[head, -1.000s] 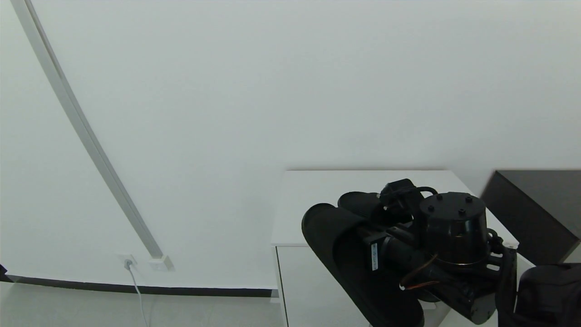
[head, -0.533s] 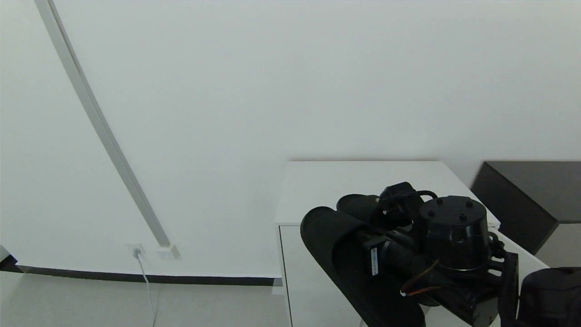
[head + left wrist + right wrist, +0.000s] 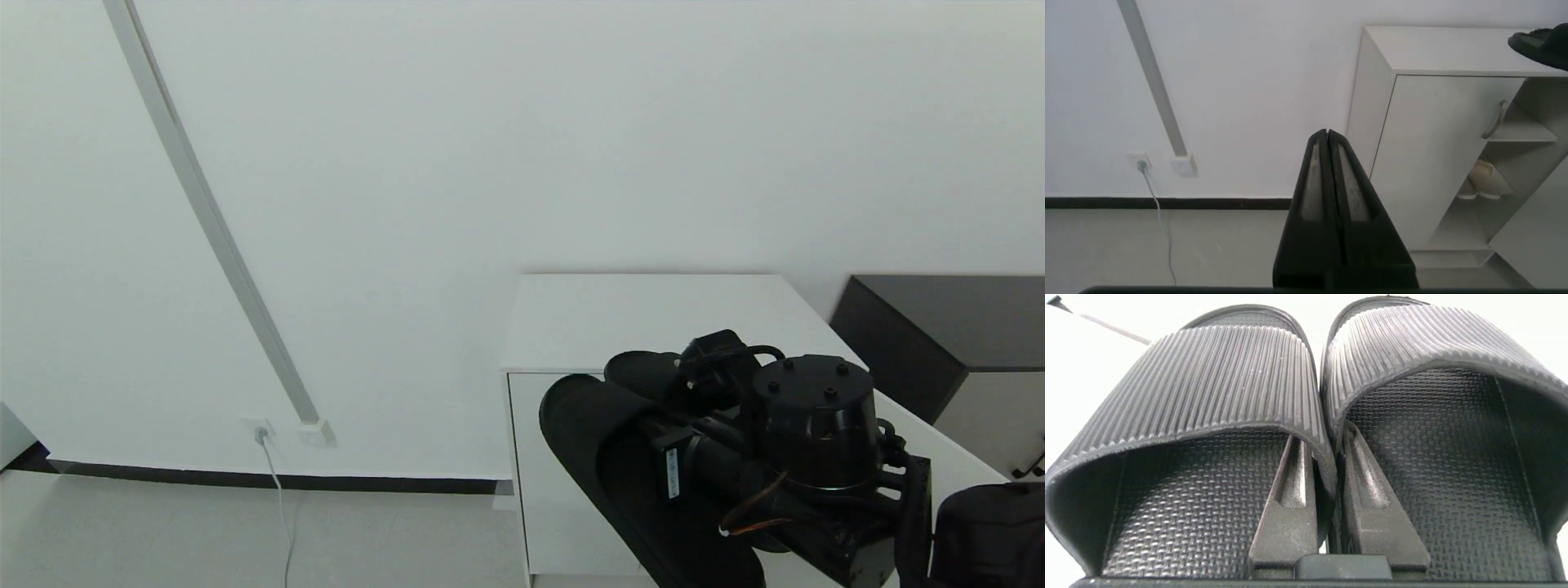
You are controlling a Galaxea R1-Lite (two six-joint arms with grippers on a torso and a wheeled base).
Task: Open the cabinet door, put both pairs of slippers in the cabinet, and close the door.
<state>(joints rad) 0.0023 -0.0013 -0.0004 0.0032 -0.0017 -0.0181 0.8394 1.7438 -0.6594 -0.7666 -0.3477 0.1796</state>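
I am holding the black pair [image 3: 1233, 416] in the right tool [image 3: 1329, 514]. Its two fingers [image 3: 1286, 498] are closed on the slippers' inner edges, pinching both side by side, out in front of the white cabinet [image 3: 637, 318]. The left tool [image 3: 1328, 188] is empty, with its fingers pressed flat together, hanging to the cabinet's left and facing the wall and floor.

In the left wrist view one panel with a bar handle [image 3: 1493, 121] is shut. Beside it the shelves are showing, and a pale pair [image 3: 1482, 181] is sitting on one shelf [image 3: 1515, 135]. The white slab [image 3: 914, 416] running toward me looks like the open door.

I judge the step in hand to be stowing the black pair. To do it well I am planning to line the toes up with a free shelf gap, keep the soles level, and slide them fully in before letting go. That way the door can close without catching a heel.

The slippers look like soft moulded rubber or foam, with ribbed straps and pebbled footbeds, so I expect them to flex and sag from an edge pinch. The cabinet panels are smooth, flat and hard, offering little friction to a sliding sole.
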